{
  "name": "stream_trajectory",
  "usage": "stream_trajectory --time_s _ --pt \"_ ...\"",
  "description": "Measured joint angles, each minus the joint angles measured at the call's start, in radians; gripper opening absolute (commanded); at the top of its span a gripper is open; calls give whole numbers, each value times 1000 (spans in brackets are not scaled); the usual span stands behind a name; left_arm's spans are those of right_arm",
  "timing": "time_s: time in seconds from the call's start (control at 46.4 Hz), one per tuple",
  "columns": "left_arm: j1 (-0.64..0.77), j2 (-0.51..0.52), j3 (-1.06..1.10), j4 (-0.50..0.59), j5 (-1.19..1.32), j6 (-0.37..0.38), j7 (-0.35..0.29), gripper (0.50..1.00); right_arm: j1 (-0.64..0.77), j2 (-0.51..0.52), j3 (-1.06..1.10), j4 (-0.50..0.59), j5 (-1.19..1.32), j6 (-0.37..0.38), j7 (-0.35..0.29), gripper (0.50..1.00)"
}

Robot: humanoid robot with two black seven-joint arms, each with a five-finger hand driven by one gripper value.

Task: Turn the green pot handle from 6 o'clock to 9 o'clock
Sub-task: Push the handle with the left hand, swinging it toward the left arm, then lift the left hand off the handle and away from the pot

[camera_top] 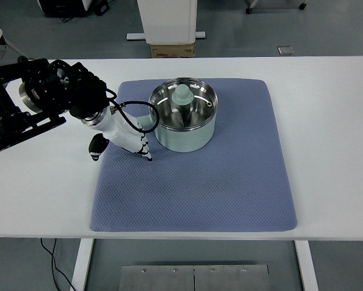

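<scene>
Green pot: one item, pale green outside, shiny metal inside, standing upright on the upper middle part of a blue-grey mat. Rim round and covered by a clear glass lid. A pale green knob stands on top of the lid, with a darker tapered shape below it. Handle: its direction cannot be told with certainty; a pale stub seems to leave the pot's left wall, where the robot hand meets it.

Left robot hand: white shell, black cable looped over its back, dark fingertips. It lies on the mat just beside the pot's left wall, touching or nearly touching the stub. Fingers point down and to the right, lying close together; whether they clasp the stub cannot be told from this view. A black thumb-like part hangs over the mat's left edge.

Left arm: black wrist and forearm gear, entering from the picture's left edge, above the bare desk.

Mat: textured, roughly square with rounded corners, flat, lower half bare.

Desk: white top, wide, carrying the mat.

Background, far side of the desk: a white column with a cardboard box at its foot, on a grey floor.
</scene>
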Motion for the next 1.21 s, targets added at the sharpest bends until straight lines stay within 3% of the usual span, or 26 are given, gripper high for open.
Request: stream_trajectory --time_s 0.345,1.206 --pt "-16 -1 25 66 0 46 0 1000 0 0 0 0 0 0 0 1000" --pt "-17 -7 36 78 0 79 0 1000 0 0 0 0 0 0 0 1000"
